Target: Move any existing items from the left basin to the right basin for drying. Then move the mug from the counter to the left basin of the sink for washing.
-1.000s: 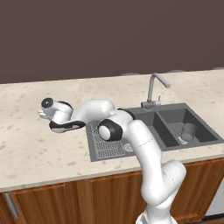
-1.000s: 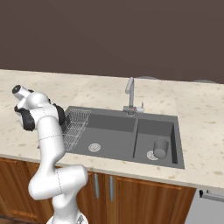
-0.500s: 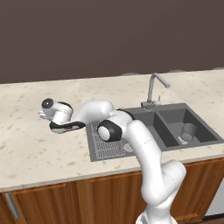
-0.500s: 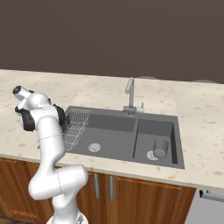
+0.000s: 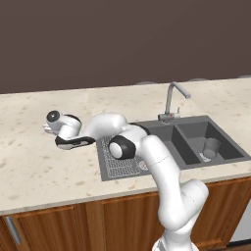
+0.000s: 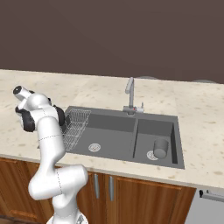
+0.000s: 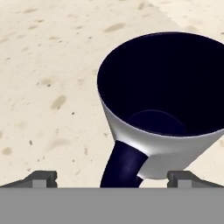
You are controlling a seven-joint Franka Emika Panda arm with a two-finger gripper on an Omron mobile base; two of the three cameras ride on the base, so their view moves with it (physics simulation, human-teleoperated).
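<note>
Hovering over mug (image 7: 164, 118) near counter's (image 5: 44, 171) left end, gripper (image 7: 111, 177) released, jaws straddling handle for grasp; cup (image 6: 160, 148) already in right basin (image 6: 168, 131).

The counter (image 7: 48, 65) around the mug (image 7: 166, 127) lies bare on every side. Its handle (image 7: 122, 168) juts toward the open gripper (image 7: 111, 178), between the fingertips (image 7: 41, 177).

Grey cup (image 6: 160, 148) stands in right basin (image 6: 168, 129); navy-lined mug (image 7: 168, 109) upright on counter (image 7: 52, 65).
</note>
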